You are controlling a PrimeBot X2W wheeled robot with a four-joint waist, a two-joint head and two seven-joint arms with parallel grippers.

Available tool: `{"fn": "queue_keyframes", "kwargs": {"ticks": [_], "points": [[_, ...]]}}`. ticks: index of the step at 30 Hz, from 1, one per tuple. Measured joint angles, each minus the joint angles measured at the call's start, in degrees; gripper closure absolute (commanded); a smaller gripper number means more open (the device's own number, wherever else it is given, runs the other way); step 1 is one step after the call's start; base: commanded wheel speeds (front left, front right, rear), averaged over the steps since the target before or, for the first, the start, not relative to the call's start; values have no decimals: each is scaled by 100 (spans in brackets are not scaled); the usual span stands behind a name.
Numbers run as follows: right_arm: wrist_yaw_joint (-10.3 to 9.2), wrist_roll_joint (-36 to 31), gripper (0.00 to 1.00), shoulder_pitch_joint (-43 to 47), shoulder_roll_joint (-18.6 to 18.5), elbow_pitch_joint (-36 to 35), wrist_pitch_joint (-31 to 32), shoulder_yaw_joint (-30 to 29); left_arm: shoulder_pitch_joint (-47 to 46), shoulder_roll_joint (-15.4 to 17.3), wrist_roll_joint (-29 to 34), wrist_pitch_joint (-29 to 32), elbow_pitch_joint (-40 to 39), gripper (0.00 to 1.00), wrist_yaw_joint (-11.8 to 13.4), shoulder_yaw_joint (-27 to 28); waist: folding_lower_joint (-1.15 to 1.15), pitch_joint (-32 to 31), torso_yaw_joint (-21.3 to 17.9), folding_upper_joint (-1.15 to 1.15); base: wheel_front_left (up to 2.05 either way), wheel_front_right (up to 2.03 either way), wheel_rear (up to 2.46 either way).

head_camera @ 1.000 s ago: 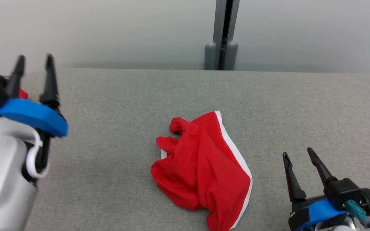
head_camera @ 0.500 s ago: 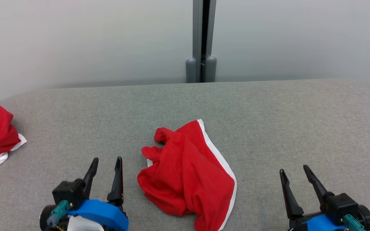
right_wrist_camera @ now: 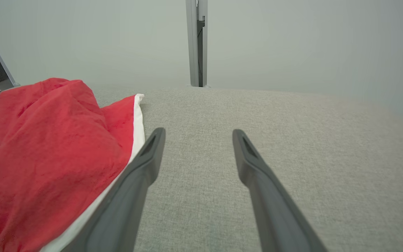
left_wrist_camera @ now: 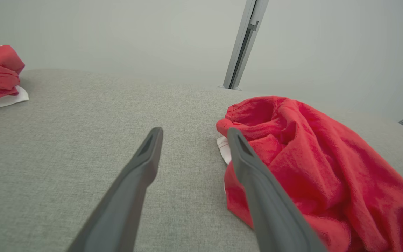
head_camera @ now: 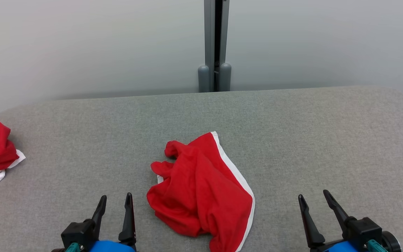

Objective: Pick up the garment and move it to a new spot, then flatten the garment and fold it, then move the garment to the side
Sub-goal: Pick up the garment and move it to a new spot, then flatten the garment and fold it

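Red garment (head_camera: 201,189) lies crumpled on the tabletop (head_camera: 292,122), just right of the left gripper (head_camera: 116,196). The right gripper (head_camera: 312,194) is farther off. Both spread wide, empty.

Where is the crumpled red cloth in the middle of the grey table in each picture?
Head view: the red cloth lies at bottom centre, between the two grippers.
Left wrist view: the red cloth is at the right, in the lower half.
Right wrist view: the red cloth is at the left, in the lower half.
Shared landmark: the grey post beyond the cloth, at the top of every view.
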Motion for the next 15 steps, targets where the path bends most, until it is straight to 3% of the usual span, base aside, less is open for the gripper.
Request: {"fn": "queue_keyframes", "kwargs": {"ticks": [15], "points": [[0,19,0,-83,0,111,0,22,80,-409,508,-1,198,0,-469,530,0,-5,92,0,0,0,0]]}}
